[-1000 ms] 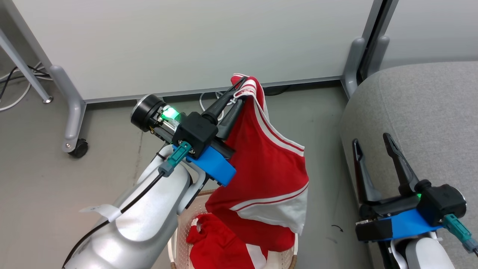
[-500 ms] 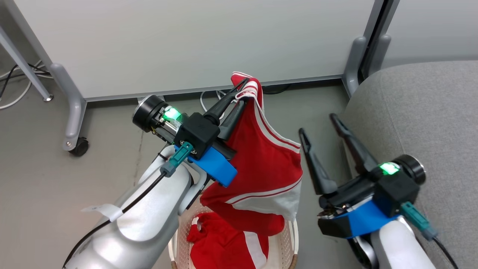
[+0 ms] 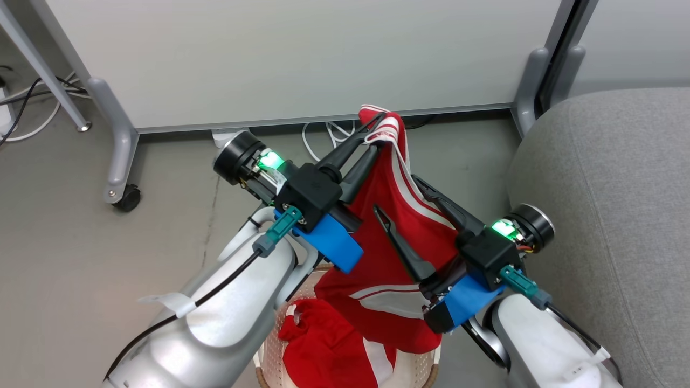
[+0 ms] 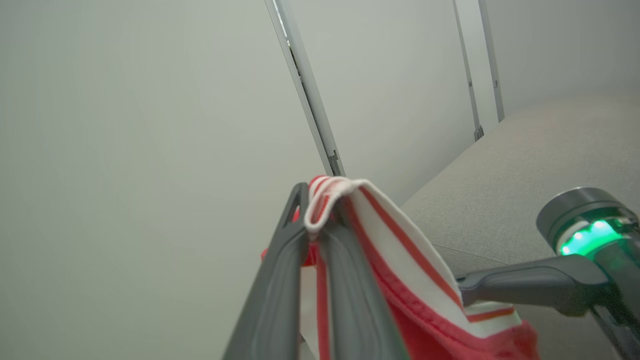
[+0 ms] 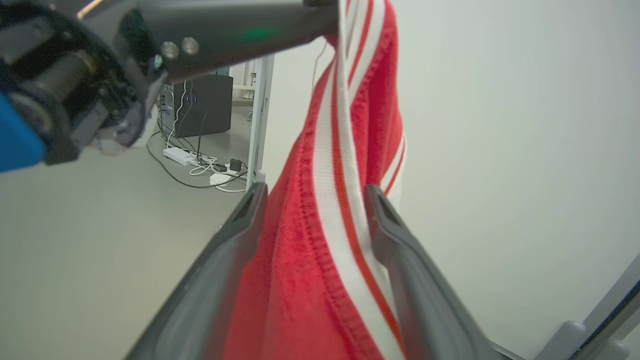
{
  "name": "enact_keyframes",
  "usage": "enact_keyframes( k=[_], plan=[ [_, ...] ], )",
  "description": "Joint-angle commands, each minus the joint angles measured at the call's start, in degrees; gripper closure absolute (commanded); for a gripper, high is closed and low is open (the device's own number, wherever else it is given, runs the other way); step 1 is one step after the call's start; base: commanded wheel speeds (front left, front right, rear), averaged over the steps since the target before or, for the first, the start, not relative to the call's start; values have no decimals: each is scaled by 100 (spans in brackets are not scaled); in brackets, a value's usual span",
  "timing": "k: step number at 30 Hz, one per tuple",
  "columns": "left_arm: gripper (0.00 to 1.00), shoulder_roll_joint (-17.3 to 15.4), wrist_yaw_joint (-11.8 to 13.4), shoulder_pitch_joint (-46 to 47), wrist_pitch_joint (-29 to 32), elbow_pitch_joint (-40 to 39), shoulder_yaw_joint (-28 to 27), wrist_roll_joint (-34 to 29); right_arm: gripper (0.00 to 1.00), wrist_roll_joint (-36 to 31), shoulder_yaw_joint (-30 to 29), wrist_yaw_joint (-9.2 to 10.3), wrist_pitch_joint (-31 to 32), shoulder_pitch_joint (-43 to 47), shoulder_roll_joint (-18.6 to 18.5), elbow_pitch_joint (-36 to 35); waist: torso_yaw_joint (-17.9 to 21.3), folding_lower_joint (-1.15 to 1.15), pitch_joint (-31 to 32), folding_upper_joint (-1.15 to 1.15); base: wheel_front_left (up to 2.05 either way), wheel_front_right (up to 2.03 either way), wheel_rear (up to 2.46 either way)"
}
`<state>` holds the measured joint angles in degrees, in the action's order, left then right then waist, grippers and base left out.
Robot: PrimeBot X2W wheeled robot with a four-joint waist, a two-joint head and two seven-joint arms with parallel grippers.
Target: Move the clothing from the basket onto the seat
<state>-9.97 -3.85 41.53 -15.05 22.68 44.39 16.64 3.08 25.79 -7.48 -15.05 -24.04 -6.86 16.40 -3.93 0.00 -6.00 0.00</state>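
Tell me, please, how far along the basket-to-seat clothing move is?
Done: no clothing shows on the seat yet. In hand: the left claw is shut on the striped edge of the raised garment; the open right claw straddles its hanging fabric. Left: seating it, then the second garment in the basket.

No readable text, labels or signs
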Motion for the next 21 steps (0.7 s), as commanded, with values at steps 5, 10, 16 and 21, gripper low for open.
enact_keyframes(
  k=[5,10,16,21],
  plan=[
    [100,89,-26,114,-16,-39,69,-32,0,-54,119,-2,-20,-438,127,650,-86,0,-50,0,0,0,0],
    [100,147,-59,114,-16,-60,122,-33,100,24,24,-2,-21,-648,295,1239,-148,0,-46,0,0,0,0],
    [100,152,-55,84,-17,-80,113,-33,100,36,21,-2,-20,-651,374,1334,-158,0,-36,0,0,0,0],
    [100,134,-48,42,-17,-87,83,-32,100,70,4,-3,-20,-614,389,1283,-134,0,-26,0,0,0,0]
  ],
)
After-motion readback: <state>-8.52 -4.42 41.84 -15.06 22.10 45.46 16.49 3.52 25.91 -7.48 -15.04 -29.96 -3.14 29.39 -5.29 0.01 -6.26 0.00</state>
